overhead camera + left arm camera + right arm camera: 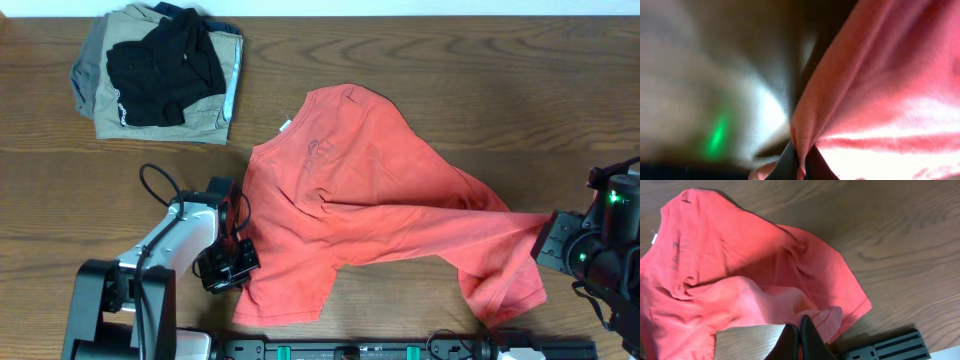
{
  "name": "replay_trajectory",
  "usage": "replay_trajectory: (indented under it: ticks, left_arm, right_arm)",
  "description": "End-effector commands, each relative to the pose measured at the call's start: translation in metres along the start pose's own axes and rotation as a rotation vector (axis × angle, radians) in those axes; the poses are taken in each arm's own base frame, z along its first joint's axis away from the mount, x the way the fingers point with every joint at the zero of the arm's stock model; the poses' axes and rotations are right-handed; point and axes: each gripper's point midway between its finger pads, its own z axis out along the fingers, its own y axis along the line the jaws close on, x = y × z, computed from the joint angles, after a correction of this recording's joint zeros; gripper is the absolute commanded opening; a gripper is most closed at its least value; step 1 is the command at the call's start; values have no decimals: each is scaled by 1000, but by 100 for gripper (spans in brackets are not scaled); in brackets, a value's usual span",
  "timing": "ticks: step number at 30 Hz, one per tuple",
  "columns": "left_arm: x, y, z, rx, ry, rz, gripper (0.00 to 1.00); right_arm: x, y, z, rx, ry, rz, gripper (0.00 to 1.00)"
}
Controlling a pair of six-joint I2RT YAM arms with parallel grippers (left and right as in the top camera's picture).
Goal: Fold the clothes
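Scanning overhead first: the red-orange T-shirt [370,200] lay crumpled and unfolded mid-table [480,60], neck label [285,127] toward the far side, near-left hem pinched by the left gripper [238,262], right end drawn out to the right gripper [545,240]; I judged the folding barely begun, with flattening and every fold left. Left wrist view, blurred: fingers [786,167] clenched on a ridge of red cloth. Right wrist view: jaws closed on a bunched edge beside a sleeve; no container showed anywhere, only a black garment [165,65] atop khaki and grey folded garments [100,110] at far left.
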Motion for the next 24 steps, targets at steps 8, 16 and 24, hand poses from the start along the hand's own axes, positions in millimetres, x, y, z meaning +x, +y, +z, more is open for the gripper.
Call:
replay_trajectory:
  ticks: [8, 16, 24]
  left_arm:
    - [14, -49, -170, 217, -448, 239, 6]
    - [87, -58, -292, 506, -880, 366, 6]
    - [59, -50, -295, 440, -959, 259, 6]
  right_arm:
    - [10, 33, -7, -202, 59, -22, 1]
    - [14, 51, -12, -309, 84, -51, 1]
    - [-17, 64, -6, -348, -29, -61, 1]
